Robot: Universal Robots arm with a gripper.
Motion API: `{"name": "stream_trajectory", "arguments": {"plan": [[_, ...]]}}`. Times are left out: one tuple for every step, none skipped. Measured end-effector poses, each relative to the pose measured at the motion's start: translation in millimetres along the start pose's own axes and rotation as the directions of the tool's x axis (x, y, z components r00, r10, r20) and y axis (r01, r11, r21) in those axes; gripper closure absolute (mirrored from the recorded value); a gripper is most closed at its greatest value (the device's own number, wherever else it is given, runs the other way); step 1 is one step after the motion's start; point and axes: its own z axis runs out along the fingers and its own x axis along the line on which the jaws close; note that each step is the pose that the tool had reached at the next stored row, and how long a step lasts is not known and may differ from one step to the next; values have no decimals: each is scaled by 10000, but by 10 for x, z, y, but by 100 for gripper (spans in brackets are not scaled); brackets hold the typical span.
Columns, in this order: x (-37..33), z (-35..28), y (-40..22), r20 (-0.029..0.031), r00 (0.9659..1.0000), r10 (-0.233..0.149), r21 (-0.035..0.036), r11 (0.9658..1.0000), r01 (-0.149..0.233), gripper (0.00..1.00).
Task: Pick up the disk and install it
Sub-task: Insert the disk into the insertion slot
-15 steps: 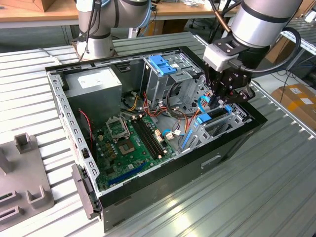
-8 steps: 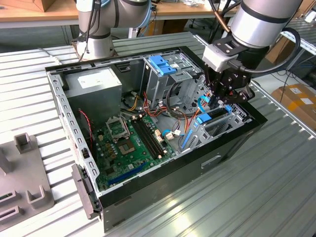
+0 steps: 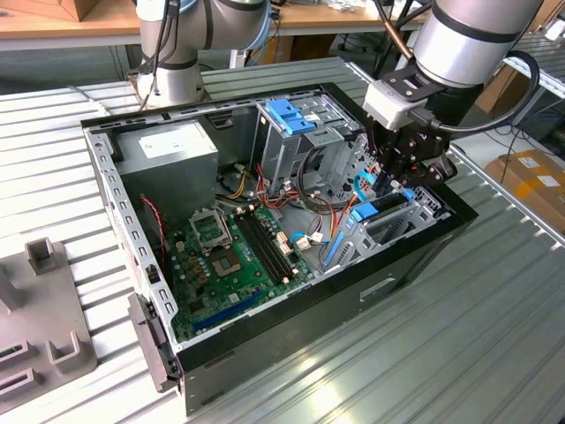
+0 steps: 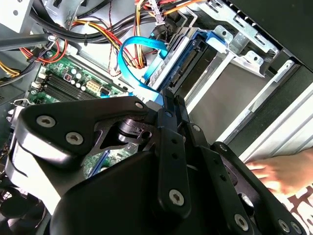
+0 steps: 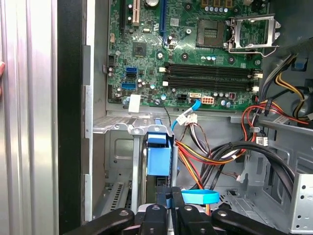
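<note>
The disk (image 3: 369, 212) stands on edge in the metal bay at the front corner of the open computer case (image 3: 415, 256). Its blue side rail and end tab (image 5: 159, 155) point toward the motherboard. In the second wrist view the disk (image 4: 172, 62) lies part way into the bay's silver frame. My gripper (image 3: 389, 183) hangs straight over it from the exterior view's right. Both black fingers (image 5: 157, 215) sit close together, shut on the disk's edge (image 5: 168, 199). A thin blue flat cable (image 5: 200, 197) loops right beside the fingers.
The motherboard (image 3: 234, 252) covers part of the case floor, with red, yellow and black wire bundles (image 5: 220, 152) next to the bay. A wider blue bracket on a silver cage (image 3: 291, 115) stands behind. A person's hand (image 4: 279, 171) rests on the ribbed table outside the case. A second arm's base (image 3: 172, 62) stands behind.
</note>
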Motion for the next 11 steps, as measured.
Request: {"name": "stream_trajectory", "arguments": {"plan": [[1,0,0,1,10000,0,0,10000,0,84],[5,0,0,0,10000,6,0,10000,-6,84],[12,2,1,-13,9999,137,2,9999,-137,84],[13,2,0,-26,9997,260,3,9997,-260,84],[13,2,1,-27,9997,263,4,9997,-263,84],[14,2,1,-27,9996,265,3,9996,-265,84],[14,3,1,-11,9996,272,4,9996,-272,84],[14,3,1,-11,9996,272,4,9996,-272,84],[14,2,0,-7,9996,273,4,9996,-273,84],[14,2,1,1,9996,273,4,9996,-273,84],[14,2,1,3,9996,273,4,9996,-273,84]]}}
